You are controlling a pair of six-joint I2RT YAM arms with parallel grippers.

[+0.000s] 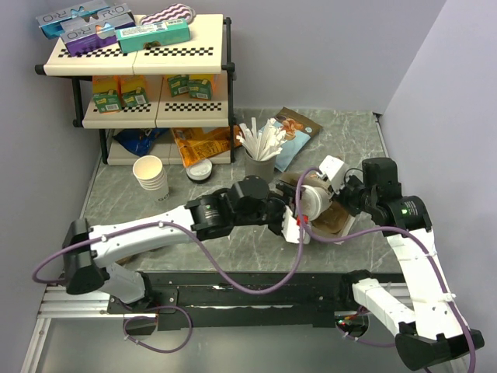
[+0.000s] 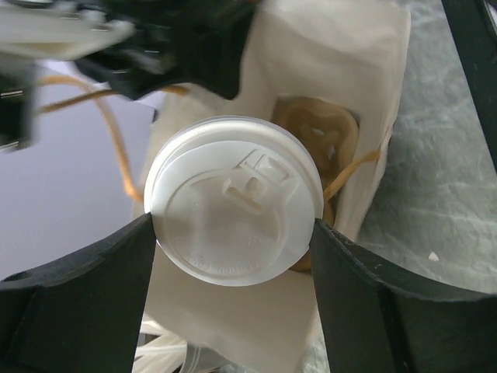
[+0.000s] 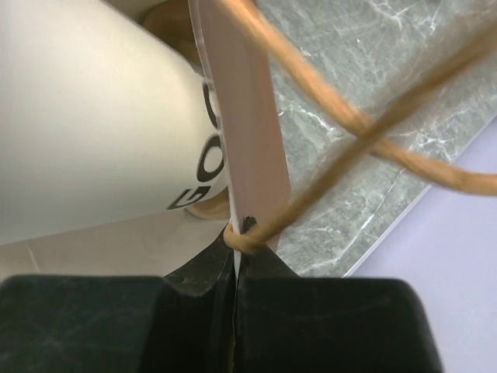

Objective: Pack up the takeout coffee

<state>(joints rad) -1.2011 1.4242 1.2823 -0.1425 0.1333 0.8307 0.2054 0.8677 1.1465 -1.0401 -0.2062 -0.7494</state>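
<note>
Fingers of left gripper (image 2: 233,237): standing wide, one black finger against each side of the takeout coffee (image 2: 233,206) at its white lid, so the cup is gripped.
Takeout coffee: held off the worktop (image 1: 357,140) and tipped on its side. The lid faces the left wrist and the bottom points into the mouth of the paper bag (image 2: 345,70). It hangs over the right half of the worktop, nearer the front edge than the back.
Paper bag: mouth open toward the left wrist, pale inside. A brown round shape shows in it; I cannot tell what it is.
Fingers of right gripper (image 3: 235,260): pressed fully together, pinching the bag's edge where the twine handle (image 3: 349,116) meets it.
Straw holder (image 1: 260,159): upright near the middle of the worktop, behind the bag and apart from it.
Loose lids (image 1: 199,171): just left of the straw holder.
Stack of lidless cups (image 1: 151,177): further toward the left edge.
Shelf rack (image 1: 136,58): back left corner, with boxes on it.
</note>
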